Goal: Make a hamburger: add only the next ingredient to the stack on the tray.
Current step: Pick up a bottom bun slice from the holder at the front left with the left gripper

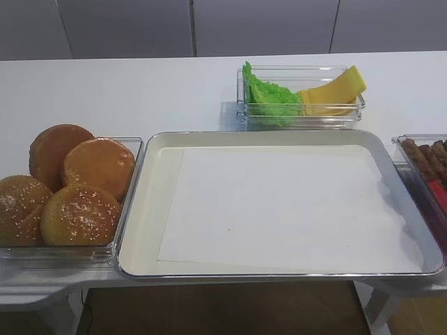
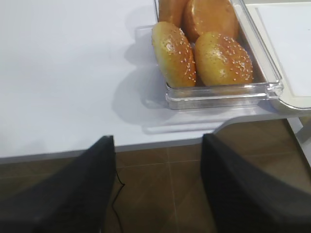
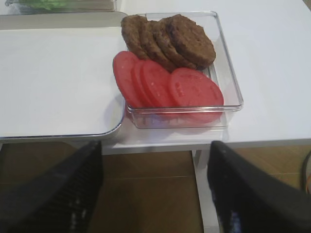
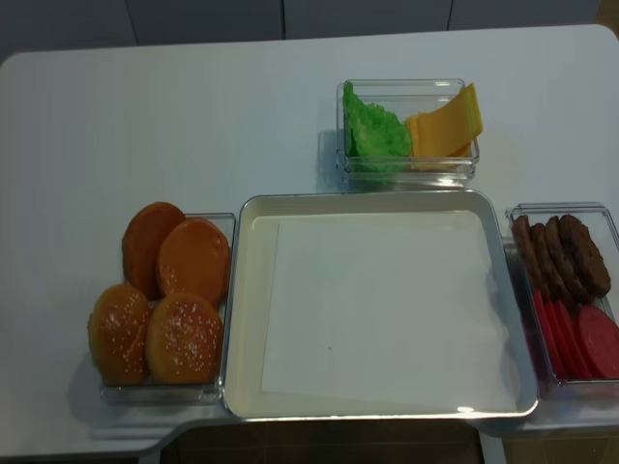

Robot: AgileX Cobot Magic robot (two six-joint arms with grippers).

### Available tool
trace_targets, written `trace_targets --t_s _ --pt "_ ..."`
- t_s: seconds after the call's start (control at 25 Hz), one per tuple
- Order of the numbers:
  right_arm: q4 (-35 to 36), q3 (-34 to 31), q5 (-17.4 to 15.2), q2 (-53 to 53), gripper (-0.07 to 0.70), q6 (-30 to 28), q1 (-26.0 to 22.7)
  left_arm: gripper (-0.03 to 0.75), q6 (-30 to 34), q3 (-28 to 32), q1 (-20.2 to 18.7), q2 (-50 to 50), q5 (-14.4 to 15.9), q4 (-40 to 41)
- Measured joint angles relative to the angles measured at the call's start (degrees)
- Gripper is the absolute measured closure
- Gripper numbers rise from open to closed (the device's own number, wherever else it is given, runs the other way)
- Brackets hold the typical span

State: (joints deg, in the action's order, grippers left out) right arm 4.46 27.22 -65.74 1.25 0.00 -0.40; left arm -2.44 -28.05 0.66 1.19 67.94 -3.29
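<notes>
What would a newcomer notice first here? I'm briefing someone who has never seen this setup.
The big silver tray in the middle, holding only white paper. Left of it, a clear bin packed with golden buns, two of them sesame-seeded. Bright green lettuce with cheese behind, red tomato slices and patties at right.

A smooth, seedless golden-brown bun half (image 4: 193,261) leans on edge in the clear bin left of the silver tray (image 4: 247,290), which lies flat with only its white paper sheet (image 4: 377,309) on it.
</notes>
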Motion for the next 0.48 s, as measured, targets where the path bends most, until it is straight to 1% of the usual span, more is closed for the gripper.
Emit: trace_targets --t_s 0.48 --pt "0.00 0.00 0.00 0.00 0.122 0.00 0.00 0.299 0.00 0.00 0.00 0.00 0.00 0.00"
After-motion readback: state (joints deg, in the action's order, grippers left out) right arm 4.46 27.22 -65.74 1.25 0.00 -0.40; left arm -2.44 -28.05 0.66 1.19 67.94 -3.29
